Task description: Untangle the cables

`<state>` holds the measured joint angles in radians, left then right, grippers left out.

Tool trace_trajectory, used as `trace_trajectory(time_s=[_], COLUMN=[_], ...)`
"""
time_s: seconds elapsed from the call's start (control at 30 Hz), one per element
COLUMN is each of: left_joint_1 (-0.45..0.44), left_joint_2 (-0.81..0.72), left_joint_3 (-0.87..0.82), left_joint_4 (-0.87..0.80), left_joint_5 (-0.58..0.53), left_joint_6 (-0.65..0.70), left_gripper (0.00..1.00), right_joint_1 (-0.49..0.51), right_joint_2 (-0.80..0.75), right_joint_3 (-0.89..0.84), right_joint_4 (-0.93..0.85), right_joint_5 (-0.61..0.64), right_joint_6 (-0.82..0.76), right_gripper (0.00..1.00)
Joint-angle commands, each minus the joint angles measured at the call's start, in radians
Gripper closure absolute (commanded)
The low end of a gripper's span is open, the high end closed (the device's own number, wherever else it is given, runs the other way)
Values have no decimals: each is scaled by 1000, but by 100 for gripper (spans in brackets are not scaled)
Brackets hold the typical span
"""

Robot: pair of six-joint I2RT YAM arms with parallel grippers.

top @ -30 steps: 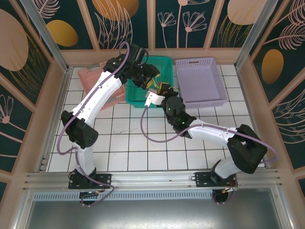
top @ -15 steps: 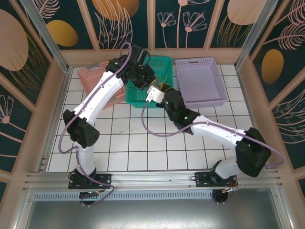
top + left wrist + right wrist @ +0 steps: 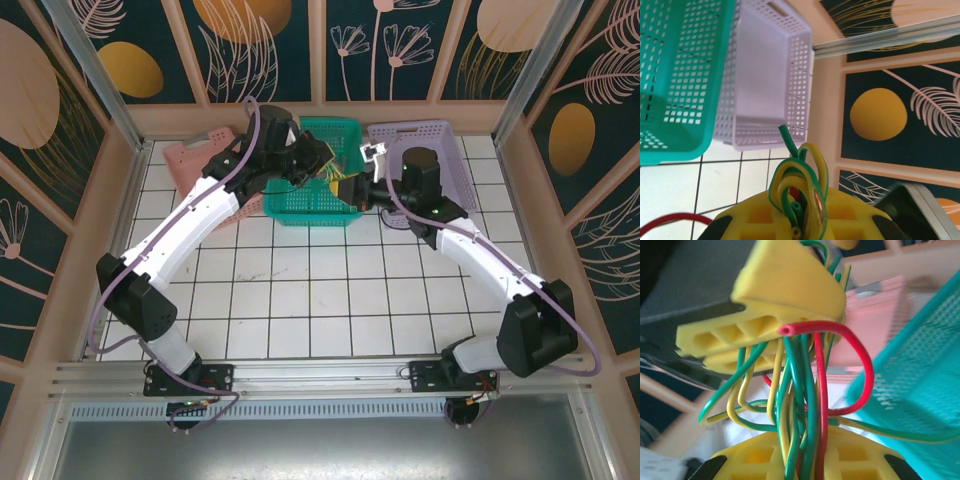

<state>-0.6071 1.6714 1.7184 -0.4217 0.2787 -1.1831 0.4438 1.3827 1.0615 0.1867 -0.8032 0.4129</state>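
Bunched cables (image 3: 807, 390) — red, green, yellow

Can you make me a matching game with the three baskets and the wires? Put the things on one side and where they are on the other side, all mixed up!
Things:
1. pink basket
2. teal basket
3. lilac basket
4. cables

Places:
A. middle of the basket row
B. pinched by the left gripper and the right gripper
C. left end of the basket row
D. right end of the basket row

Pairs: 1-C, 2-A, 3-D, 4-B
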Motion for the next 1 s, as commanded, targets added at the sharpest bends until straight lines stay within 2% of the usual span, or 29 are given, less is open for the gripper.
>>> trace_trajectory(time_s=[0.0,0.07,0.1,0.17,0.23,0.33,0.37,0.5,0.6,0.73,0.97], left_joint_1=[43,43,44,43,43,43,43,43,43,43,43], left_joint_2=[-65,-90,-107,-143,-178,-184,-178,-173,-163,-148,-127], left_joint_3=[-39,-78,-100,-158,-217,-240,-237,-247,-244,-235,-206], left_joint_4=[354,392,407,454,502,514,511,480,447,400,386], left_joint_5=[-75,-89,-107,-137,-153,-109,-79,-27,25,47,58], left_joint_6=[112,165,189,230,241,221,213,187,179,167,153], left_gripper=[100,100,100,100,100,100,100,100,100,100,100], right_joint_1=[-7,-16,-14,-11,-9,-10,-7,-30,-48,-45,3], right_joint_2=[-1,24,38,54,66,76,72,21,-27,-57,-30], right_joint_3=[-29,-19,0,42,103,161,176,190,198,186,194], right_joint_4=[230,268,228,51,-209,-432,-463,-412,-404,-403,-426], right_joint_5=[-427,-494,-526,-545,-519,-397,-351,-242,-122,-33,30], right_joint_6=[445,527,523,412,216,41,16,32,21,-10,-29], right_gripper=[100,100,100,100,100,100,96,66,56,51,53])
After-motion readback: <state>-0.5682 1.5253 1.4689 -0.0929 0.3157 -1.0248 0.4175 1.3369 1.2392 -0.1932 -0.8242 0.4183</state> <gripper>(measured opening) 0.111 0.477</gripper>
